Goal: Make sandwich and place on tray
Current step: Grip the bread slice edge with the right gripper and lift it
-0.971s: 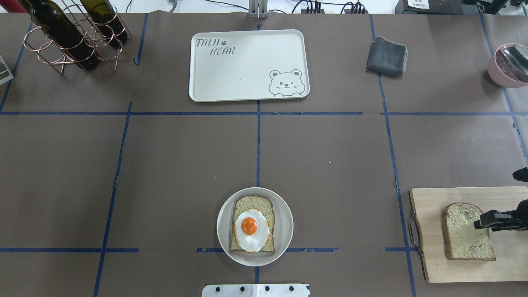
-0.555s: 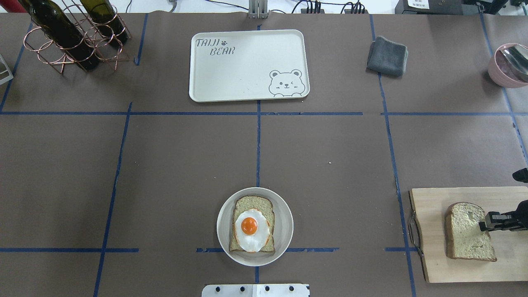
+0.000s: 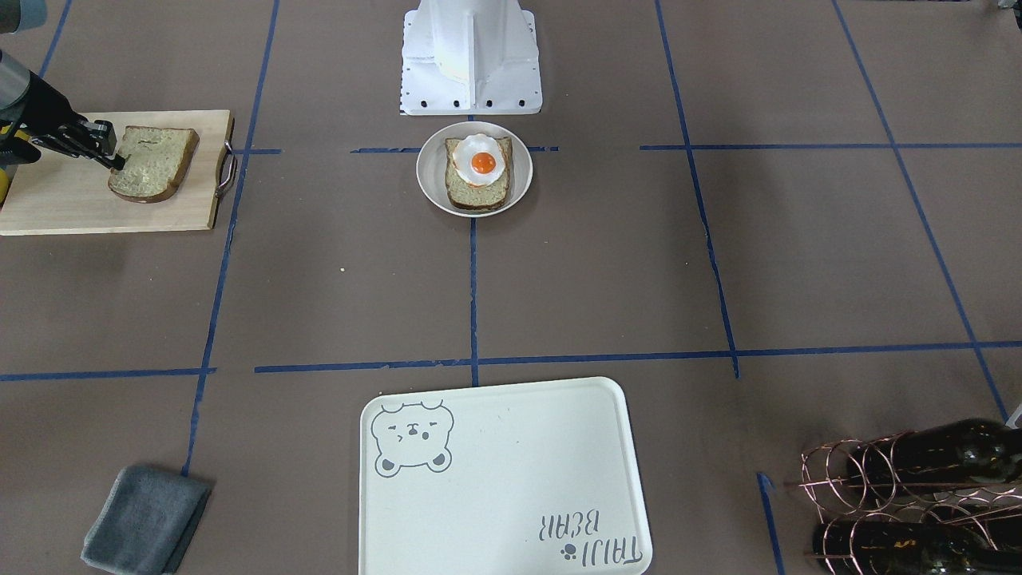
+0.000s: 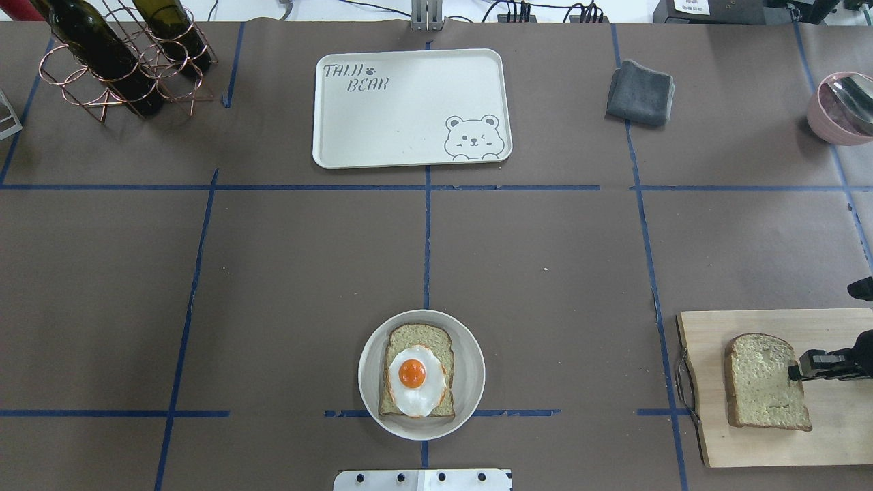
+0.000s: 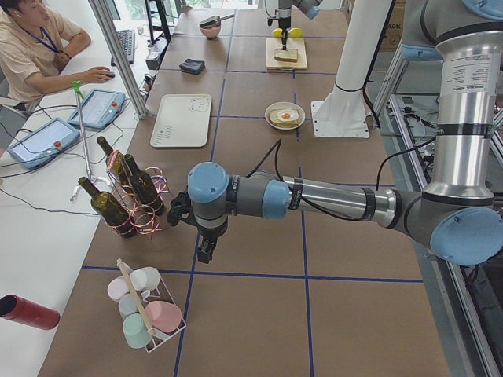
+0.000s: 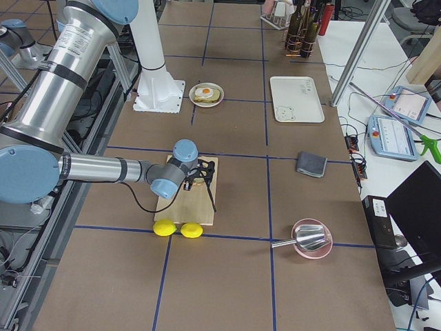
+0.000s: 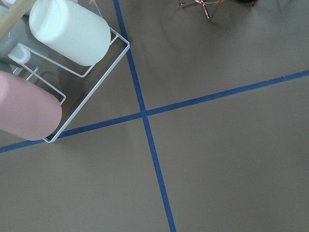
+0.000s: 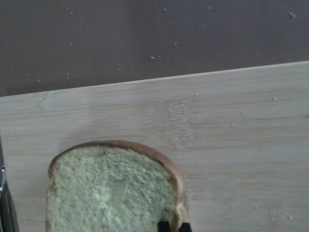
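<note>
The loose slice shifts left on the board, right fingers clamped on its edge! Egg-topped slice on its plate lower centre, tray upper centre, grey cloth upper right. Left fingers: empty, open or closed can't tell.

Table: brown paper cover, blue tape grid. White desk runs along its far side. Operator seated there with keyboard and tablets; laptop at the other end. Aluminium posts stand between desk and table. Light even, shadows soft.
</note>
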{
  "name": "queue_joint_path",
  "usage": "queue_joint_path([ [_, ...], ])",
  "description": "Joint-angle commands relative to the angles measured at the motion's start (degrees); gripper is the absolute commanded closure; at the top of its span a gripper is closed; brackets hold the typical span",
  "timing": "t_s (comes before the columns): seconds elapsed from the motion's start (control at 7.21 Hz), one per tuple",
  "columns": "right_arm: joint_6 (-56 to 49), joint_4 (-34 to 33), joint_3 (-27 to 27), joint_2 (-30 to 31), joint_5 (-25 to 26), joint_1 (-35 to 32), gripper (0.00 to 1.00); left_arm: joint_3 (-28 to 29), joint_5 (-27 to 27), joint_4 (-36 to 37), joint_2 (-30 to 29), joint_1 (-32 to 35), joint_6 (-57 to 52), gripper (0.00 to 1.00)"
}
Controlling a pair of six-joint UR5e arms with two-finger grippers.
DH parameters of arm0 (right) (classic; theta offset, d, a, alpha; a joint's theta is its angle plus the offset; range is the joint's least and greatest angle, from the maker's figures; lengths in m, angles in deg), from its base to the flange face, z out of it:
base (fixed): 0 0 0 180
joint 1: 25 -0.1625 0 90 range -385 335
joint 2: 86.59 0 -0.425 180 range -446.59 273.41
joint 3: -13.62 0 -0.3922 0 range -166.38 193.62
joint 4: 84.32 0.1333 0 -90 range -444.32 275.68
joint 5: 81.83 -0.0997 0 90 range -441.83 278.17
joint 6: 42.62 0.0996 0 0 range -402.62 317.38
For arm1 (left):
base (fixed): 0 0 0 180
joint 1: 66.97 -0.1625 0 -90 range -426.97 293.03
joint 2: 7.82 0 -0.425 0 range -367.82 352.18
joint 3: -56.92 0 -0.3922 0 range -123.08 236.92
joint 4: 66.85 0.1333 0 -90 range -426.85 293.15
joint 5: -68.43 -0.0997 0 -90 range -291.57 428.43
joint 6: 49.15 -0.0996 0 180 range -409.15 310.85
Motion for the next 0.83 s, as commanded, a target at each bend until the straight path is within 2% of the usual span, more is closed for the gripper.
queue_joint_path([
  [0.0, 0.2, 4.0, 0.0, 0.8, -0.2, 0.0, 1.0, 0.0, 0.1, 0.0, -0.1, 0.1, -0.1, 0.0],
  [0.14, 0.3, 4.8, 0.2, 0.8, -0.4, 0.0, 1.0, 0.1, 0.1, 0.0, -0.1, 0.1, -0.1, 0.0],
  [0.42, 9.3, 14.8, 0.1, -0.3, -0.6, 0.1, 1.0, 0.1, 0.1, 0.0, -0.1, 0.1, -0.1, 0.0],
  [0.55, 11.6, 16.3, 0.1, -1.9, -1.4, 0.1, 1.0, 0.1, 0.1, 0.0, -0.1, 0.1, -0.1, 0.0],
  [0.69, 17.0, 16.4, 0.3, -6.2, -2.1, 0.1, 1.0, 0.0, 0.1, 0.0, -0.1, 0.1, -0.1, 0.0],
])
